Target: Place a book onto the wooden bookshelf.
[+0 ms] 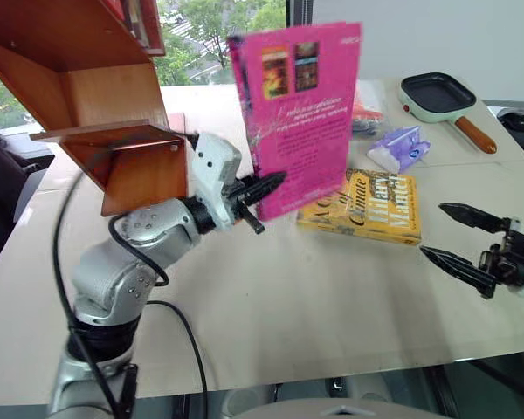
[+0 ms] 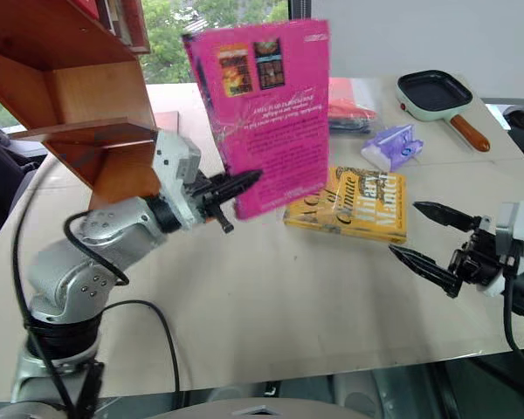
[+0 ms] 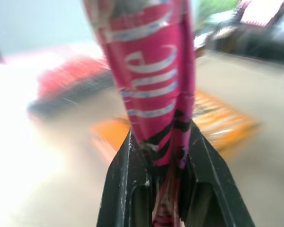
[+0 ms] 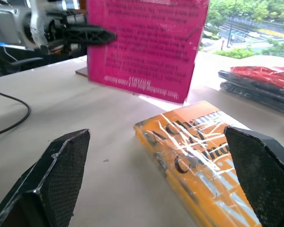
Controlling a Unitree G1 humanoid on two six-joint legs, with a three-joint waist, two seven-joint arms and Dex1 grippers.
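The wooden bookshelf [image 1: 87, 96] runs off the top and left edges of the head views, so its full shape cannot be told. In the left wrist view the book [image 3: 149, 71] is cut off at the top, its white lettering smeared (unreadable), and a red thing [image 3: 71, 80] and the yellow book [image 3: 222, 123] behind it are blurred. The book hides the yellow book's far corner.

The book [image 1: 301, 113] is showing a bright magenta-pink cover with two small dark pictures and white text. The wooden bookshelf [image 1: 96, 96] is glowing reddish-brown. A yellow book [image 1: 364, 208] is bearing black lettering. The pan [image 1: 437, 96] is looking pale green with a dark inside and an orange-brown handle [image 1: 476, 135]. A small packet [image 1: 399, 147] is appearing lilac, perhaps patterned.
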